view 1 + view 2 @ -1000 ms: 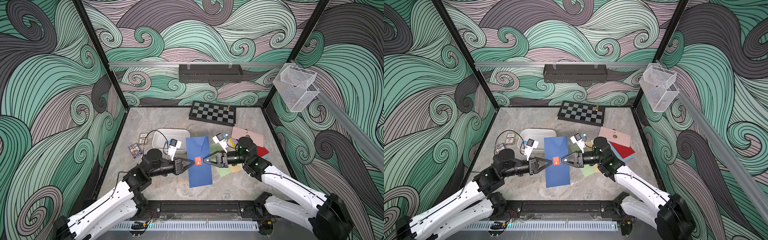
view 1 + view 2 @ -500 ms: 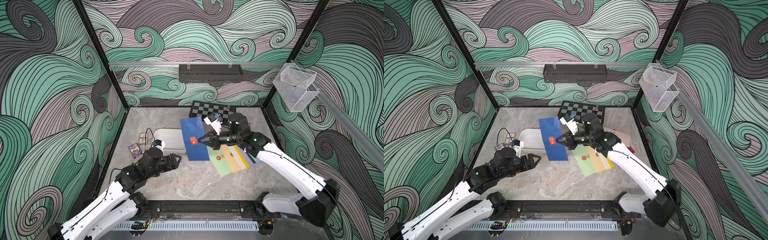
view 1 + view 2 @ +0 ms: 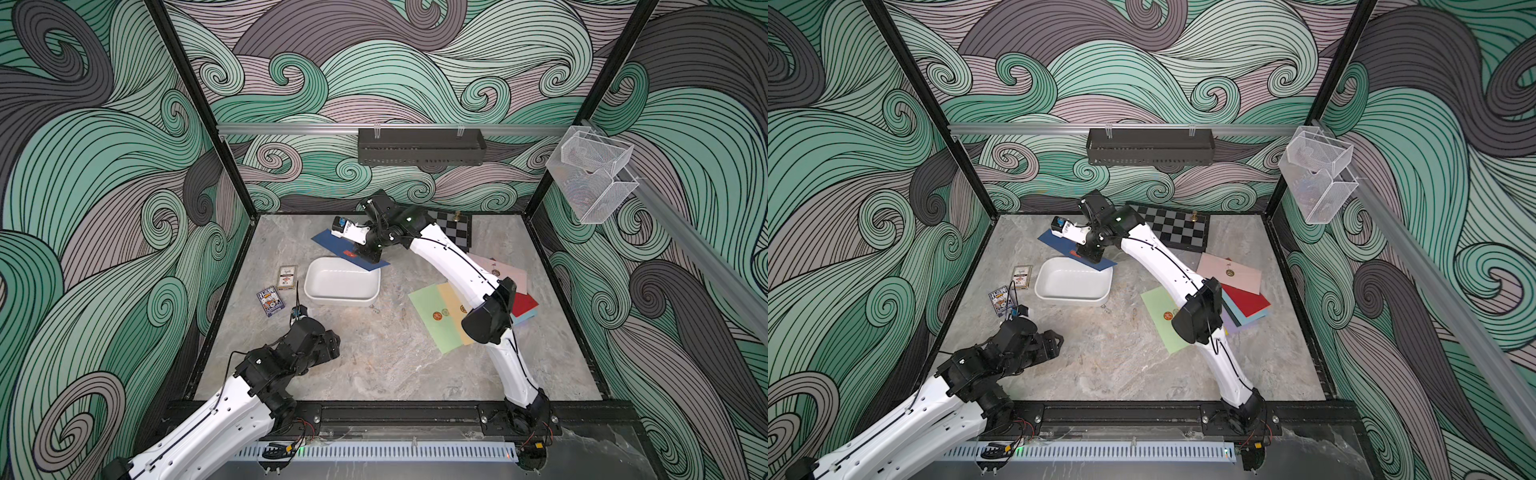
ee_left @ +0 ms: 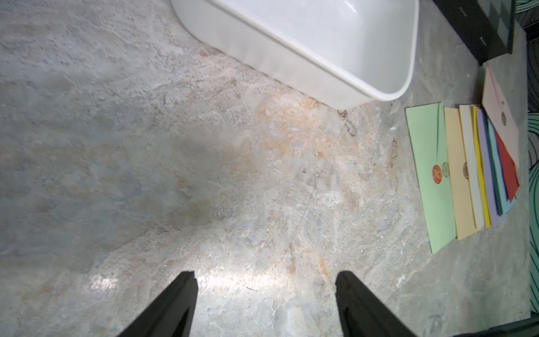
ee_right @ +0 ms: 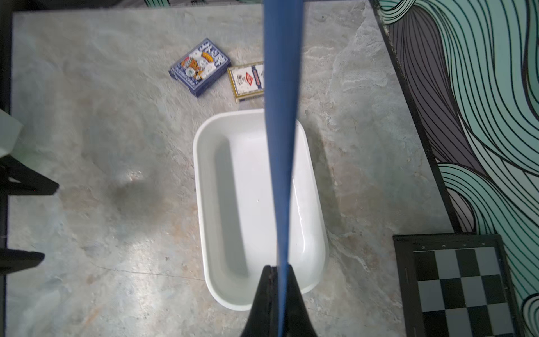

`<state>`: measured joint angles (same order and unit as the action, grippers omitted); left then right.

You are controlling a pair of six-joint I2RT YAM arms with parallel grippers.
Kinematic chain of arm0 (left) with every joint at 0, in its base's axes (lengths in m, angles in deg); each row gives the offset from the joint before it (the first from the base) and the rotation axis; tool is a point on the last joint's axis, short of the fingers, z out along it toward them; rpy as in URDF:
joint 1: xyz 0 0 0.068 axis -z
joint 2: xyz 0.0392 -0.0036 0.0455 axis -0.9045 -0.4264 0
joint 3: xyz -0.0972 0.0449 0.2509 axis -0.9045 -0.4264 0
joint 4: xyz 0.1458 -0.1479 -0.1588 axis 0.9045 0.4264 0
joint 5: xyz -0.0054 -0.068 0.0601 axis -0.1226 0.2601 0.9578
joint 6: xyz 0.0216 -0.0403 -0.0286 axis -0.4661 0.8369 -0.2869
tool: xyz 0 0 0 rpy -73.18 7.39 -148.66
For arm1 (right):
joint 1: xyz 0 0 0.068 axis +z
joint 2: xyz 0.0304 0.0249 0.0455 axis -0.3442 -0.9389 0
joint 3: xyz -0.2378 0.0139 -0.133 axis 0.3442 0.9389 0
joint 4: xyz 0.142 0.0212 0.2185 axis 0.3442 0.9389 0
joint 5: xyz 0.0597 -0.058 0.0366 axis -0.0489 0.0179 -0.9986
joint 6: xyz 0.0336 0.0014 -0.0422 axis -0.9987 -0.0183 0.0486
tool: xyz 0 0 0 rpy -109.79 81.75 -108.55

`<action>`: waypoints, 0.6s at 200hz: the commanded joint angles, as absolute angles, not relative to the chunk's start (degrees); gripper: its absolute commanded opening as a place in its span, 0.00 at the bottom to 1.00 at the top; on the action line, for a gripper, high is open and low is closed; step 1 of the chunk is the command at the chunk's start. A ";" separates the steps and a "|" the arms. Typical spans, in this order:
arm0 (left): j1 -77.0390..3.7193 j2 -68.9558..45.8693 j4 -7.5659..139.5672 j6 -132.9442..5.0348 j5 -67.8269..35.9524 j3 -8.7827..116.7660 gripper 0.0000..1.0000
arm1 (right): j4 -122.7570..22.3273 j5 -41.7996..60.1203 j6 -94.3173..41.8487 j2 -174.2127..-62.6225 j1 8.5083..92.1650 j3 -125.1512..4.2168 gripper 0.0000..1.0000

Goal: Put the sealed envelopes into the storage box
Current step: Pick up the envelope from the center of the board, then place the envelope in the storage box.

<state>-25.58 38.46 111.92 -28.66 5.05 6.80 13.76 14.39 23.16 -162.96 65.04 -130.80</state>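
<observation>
Pinching the flat navy paper envelope (image 3: 330,244) in the right gripper (image 5: 274,268), with jaws pressed together on the sheet just beside its small red seal sticker (image 3: 348,252). Holding it lifted and tilted over the far edge of the white shallow rounded-corner plastic storage box (image 3: 341,279), with its right end overlapping the box's far right corner in both top views; not telling from these whether paper and rim are touching. Viewing it edge-on from the right wrist, as a thin blue strip crossing above the box's bare inside. Hovering the left gripper (image 4: 265,278) over bare grey marble-look tabletop (image 3: 374,365) on the near side of the box, with black fingers (image 4: 180,294) standing well apart, gripping nothing. Leaving the other sealed envelopes fanned flat on the table to the right of the box: light green one (image 4: 431,175) at the left of the fan, then peach (image 4: 463,189), cream (image 4: 471,140), yellow (image 4: 481,175), lilac (image 4: 489,175) and red (image 4: 507,169), plus a pale pink one (image 3: 507,272) at the fan's far end, with the right arm crossing above the fan in both top views. Showing two playing-card packs, blue (image 3: 270,301) and cream (image 3: 286,276), just left of the box and apart from it, a black-and-grey chessboard (image 3: 1177,230) by the far wall, a black perforated tray (image 3: 419,147) hanging on that wall, and a clear mesh bin (image 3: 590,183) hanging on the right wall.
</observation>
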 commanded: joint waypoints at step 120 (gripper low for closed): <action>-25.89 38.91 107.76 -26.35 1.39 3.26 0.77 | 17.71 24.93 37.29 -173.11 70.58 -133.48 0.00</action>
